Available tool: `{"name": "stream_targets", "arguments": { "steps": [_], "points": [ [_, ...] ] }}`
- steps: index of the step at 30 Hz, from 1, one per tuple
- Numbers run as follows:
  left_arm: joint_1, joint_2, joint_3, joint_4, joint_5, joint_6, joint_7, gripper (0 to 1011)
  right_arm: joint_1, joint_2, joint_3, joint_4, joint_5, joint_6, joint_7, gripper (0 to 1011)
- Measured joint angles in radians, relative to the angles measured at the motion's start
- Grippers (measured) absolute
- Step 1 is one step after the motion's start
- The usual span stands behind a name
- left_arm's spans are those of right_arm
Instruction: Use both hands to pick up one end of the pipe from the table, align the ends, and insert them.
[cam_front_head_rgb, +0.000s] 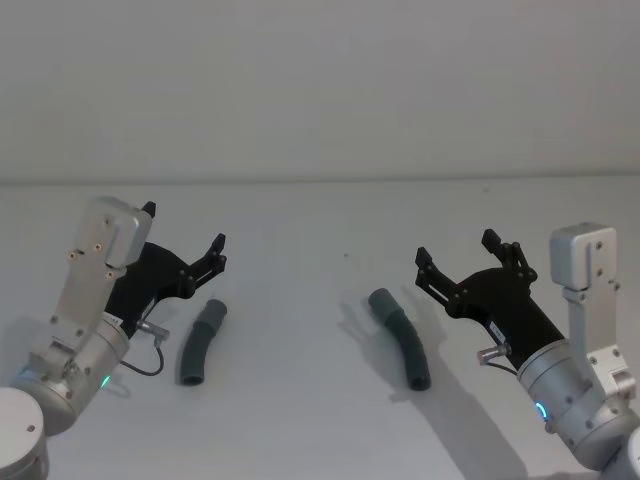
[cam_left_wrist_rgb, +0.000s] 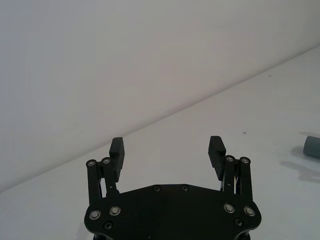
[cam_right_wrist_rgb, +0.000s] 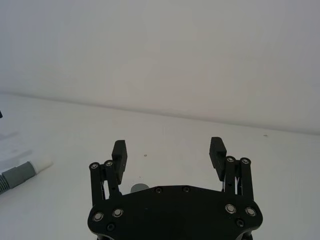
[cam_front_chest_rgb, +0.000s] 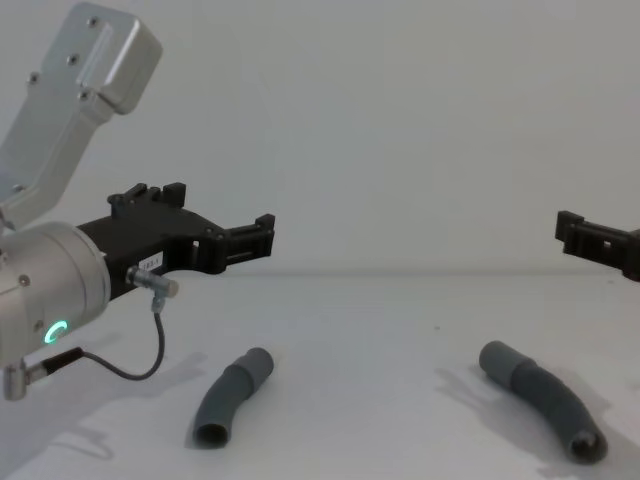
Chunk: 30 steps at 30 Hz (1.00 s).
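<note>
Two dark grey ribbed pipe pieces lie apart on the white table (cam_front_head_rgb: 320, 420). The left piece (cam_front_head_rgb: 202, 342) (cam_front_chest_rgb: 232, 397) lies just right of my left gripper (cam_front_head_rgb: 184, 227) (cam_front_chest_rgb: 205, 215) (cam_left_wrist_rgb: 167, 145). That gripper hovers above the table, open and holding nothing. The right piece (cam_front_head_rgb: 402, 335) (cam_front_chest_rgb: 540, 395) lies curved, just left of my right gripper (cam_front_head_rgb: 456, 248) (cam_right_wrist_rgb: 168, 147) (cam_front_chest_rgb: 575, 230), which also hangs open and empty above the surface. In the right wrist view a piece's grey cuff with a white tip (cam_right_wrist_rgb: 22, 171) shows at the edge. A grey cuff end (cam_left_wrist_rgb: 312, 146) shows in the left wrist view.
A plain white wall (cam_front_head_rgb: 320, 90) rises behind the table's far edge. A thin black cable (cam_front_chest_rgb: 140, 365) loops below the left wrist. Bare table surface (cam_front_head_rgb: 300, 290) lies between the two pipe pieces.
</note>
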Motion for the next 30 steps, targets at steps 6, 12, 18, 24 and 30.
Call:
{"name": "stream_targets", "arguments": {
  "steps": [6,12,18,24,30],
  "points": [
    [0.000,0.000,0.000,0.000,0.000,0.000,0.000,1002,0.000,0.000,0.000,0.000,0.000,0.000,0.000,1004],
    [0.000,0.000,0.000,0.000,0.000,0.000,0.000,1002,0.000,0.000,0.000,0.000,0.000,0.000,0.000,1004],
    [0.000,0.000,0.000,0.000,0.000,0.000,0.000,1002,0.000,0.000,0.000,0.000,0.000,0.000,0.000,1004],
    [0.000,0.000,0.000,0.000,0.000,0.000,0.000,1002,0.000,0.000,0.000,0.000,0.000,0.000,0.000,1004],
    [0.000,-0.001,0.000,0.000,0.000,0.001,0.000,1002,0.000,0.000,0.000,0.000,0.000,0.000,0.000,1004]
  ]
}}
